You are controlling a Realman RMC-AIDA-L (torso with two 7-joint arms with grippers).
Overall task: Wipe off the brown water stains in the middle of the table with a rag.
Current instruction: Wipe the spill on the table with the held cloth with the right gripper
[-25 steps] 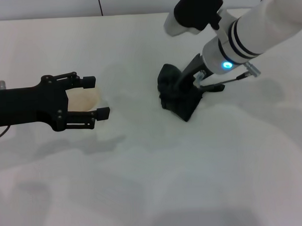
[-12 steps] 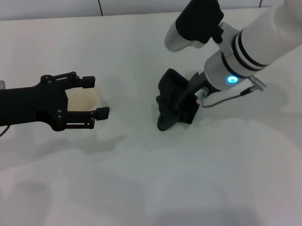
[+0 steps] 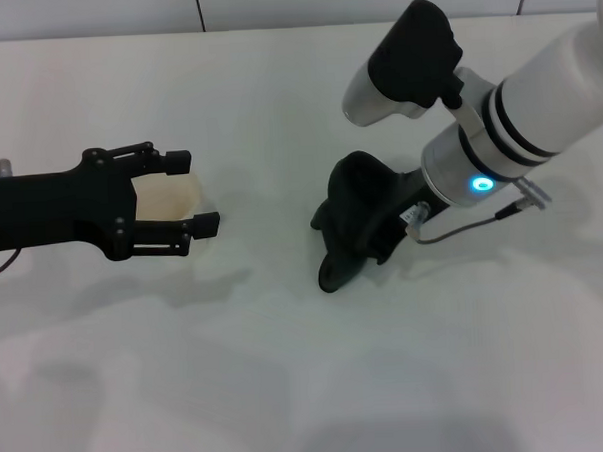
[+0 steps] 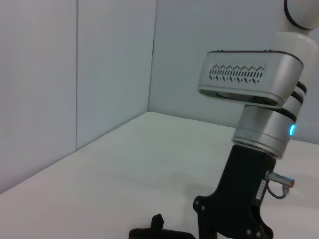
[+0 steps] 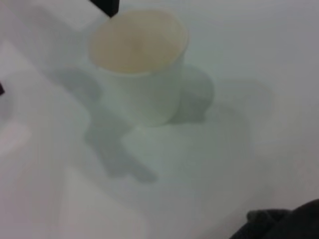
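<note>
The black rag (image 3: pixel 347 206) hangs bunched on the white table (image 3: pixel 288 377) right of centre, its lower tip touching the tabletop. My right gripper (image 3: pixel 373 223) is shut on the rag, and the folds cover its fingers. A corner of the rag (image 5: pixel 286 224) also shows in the right wrist view. No brown water stains show on the table in any view. At the left, my left gripper (image 3: pixel 190 194) is open, held above a white cup (image 3: pixel 168 198).
The cup (image 5: pixel 139 64) stands upright with a tan tint inside, close to the left fingers. The right arm's white forearm (image 3: pixel 536 106) reaches in from the upper right. The left wrist view shows the right arm's wrist (image 4: pixel 259 124) above the table.
My right gripper has carried the rag nearer to me and slightly right, and the rag now hangs longer with its tip on the table. The left arm and cup have not moved.
</note>
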